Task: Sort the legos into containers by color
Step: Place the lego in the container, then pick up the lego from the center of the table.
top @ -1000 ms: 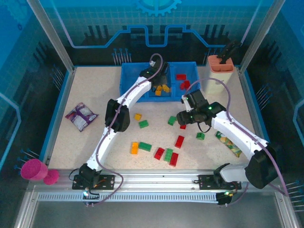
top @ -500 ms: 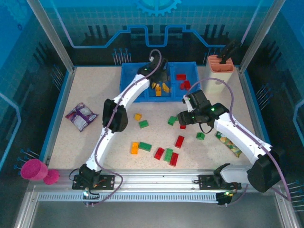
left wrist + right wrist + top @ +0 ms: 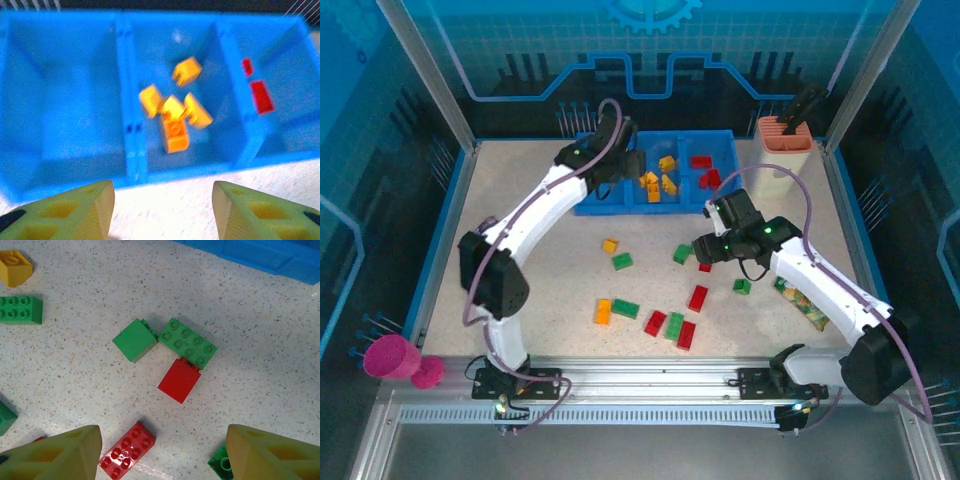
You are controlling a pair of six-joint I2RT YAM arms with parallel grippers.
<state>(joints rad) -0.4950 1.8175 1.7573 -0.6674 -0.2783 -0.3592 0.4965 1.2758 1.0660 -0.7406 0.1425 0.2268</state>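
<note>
The blue tray of containers (image 3: 650, 208) stands at the back of the table. Its middle compartment holds several orange-yellow legos (image 3: 658, 180) (image 3: 174, 115), its right one red legos (image 3: 705, 170) (image 3: 261, 95), and the left compartment (image 3: 65, 100) looks empty. My left gripper (image 3: 623, 166) (image 3: 162, 200) hangs open and empty in front of the tray's near wall. My right gripper (image 3: 705, 255) (image 3: 162, 437) hovers open above loose legos: a red brick (image 3: 179, 380), a long red brick (image 3: 127, 450), and two green bricks (image 3: 134, 340) (image 3: 188, 342). More red, green and orange legos (image 3: 655, 320) lie scattered nearer me.
A purple packet (image 3: 491, 244) lies at the left and a pink cup (image 3: 392, 357) at the near left corner. The peach holder (image 3: 783, 145) stands right of the tray. A yellow-green packet (image 3: 803, 305) lies under my right forearm.
My left gripper opened over the middle compartment, then drew back and swung left with the arm. An orange-yellow brick now lies among the others there. The right arm barely moved.
</note>
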